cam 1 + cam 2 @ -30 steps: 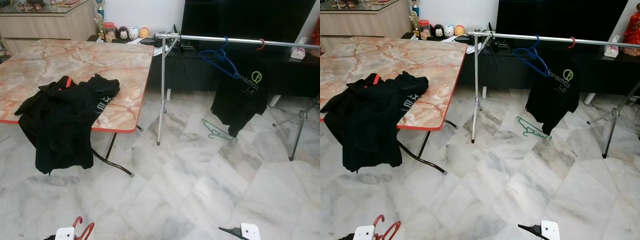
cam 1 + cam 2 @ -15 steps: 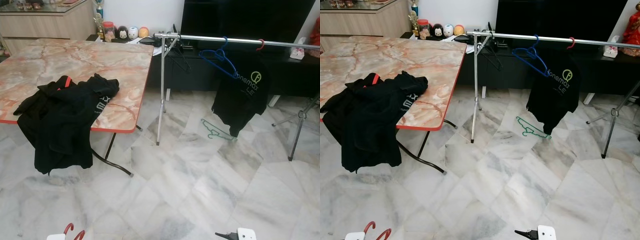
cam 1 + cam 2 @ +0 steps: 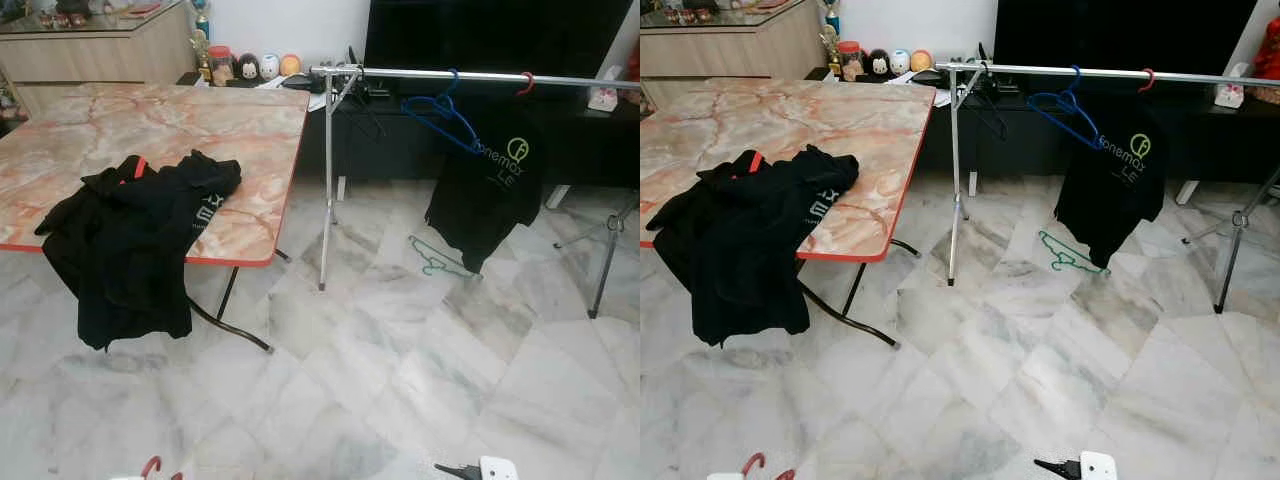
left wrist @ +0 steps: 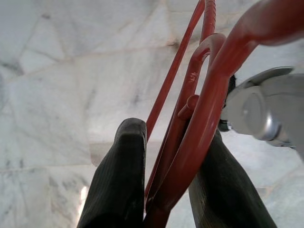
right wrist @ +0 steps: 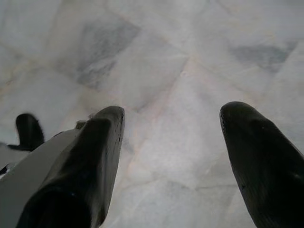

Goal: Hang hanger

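While the head views cut the red hanger (image 3: pixel 152 466) off at the bottom edge so just its hook peeks up, the left wrist view shows it close. There the left gripper (image 4: pixel 166 190) pinches the red hanger between its two black fingers, high over the marble floor (image 3: pixel 380 370). The right gripper (image 5: pixel 171 152) hangs with its fingers spread wide apart, holding nothing. Far ahead stands the silver rail (image 3: pixel 480 76) with a blue hanger (image 3: pixel 440 115) and a black shirt (image 3: pixel 485 185) on it. A green hanger (image 3: pixel 438 260) lies on the floor under the rail. Black clothes (image 3: pixel 130 240) droop off the table (image 3: pixel 200 120).
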Controlling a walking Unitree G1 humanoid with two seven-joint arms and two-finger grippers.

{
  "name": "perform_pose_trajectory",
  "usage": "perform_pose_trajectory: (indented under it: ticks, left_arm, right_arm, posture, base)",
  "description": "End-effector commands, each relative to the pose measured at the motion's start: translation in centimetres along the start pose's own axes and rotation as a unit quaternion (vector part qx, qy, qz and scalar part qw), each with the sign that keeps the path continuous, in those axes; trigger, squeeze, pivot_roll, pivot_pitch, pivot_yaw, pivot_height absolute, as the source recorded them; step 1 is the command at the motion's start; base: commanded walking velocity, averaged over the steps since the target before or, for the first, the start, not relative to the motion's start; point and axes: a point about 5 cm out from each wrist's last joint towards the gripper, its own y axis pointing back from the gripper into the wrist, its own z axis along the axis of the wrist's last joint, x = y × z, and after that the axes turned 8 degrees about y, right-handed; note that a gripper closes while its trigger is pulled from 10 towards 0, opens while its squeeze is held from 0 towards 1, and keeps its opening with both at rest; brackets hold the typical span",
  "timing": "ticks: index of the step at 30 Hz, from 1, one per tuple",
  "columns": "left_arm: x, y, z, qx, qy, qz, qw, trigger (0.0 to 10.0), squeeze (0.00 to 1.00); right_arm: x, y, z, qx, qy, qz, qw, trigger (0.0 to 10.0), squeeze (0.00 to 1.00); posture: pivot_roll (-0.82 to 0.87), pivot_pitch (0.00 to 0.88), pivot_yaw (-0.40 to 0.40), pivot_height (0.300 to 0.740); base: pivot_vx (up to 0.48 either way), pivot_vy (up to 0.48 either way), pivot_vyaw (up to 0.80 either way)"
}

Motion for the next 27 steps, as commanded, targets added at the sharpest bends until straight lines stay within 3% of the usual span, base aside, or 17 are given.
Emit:
perform_pose_trajectory:
  ticks: [1,6,17,27]
  left_arm:
    - [0.0,0.0,0.0,0.004,-0.008,-0.001,1.000,10.0,0.00]
    - [-0.3,-0.1,0.2,0.001,-0.006,-0.003,1.000,10.0,0.00]
    - [-0.4,0.0,-0.2,0.010,-0.006,0.007,1.000,10.0,0.00]
    - [0.1,0.0,-0.2,0.008,-0.003,0.012,1.000,10.0,0.00]
  right_arm:
    - [-0.2,0.0,0.4,-0.007,0.000,-0.001,1.000,10.0,0.00]
    - [-0.1,-0.1,0.9,-0.001,-0.001,0.002,1.000,10.0,0.00]
    - [0.3,-0.3,3.6,-0.025,0.003,-0.002,1.000,10.0,0.00]
    - [0.3,-0.3,2.5,-0.016,0.008,-0.002,1.000,10.0,0.00]
  posture:
    - [-0.05,0.000,-0.028,0.740]
    - [0.00,0.000,-0.075,0.740]
    - [0.02,0.000,-0.046,0.740]
    - [0.01,0.000,-0.050,0.740]
  base:
    - [0.000,0.000,0.00]
    - [0.000,0.000,0.00]
    - [0.000,0.000,0.00]
    - [0.000,-0.148,0.00]
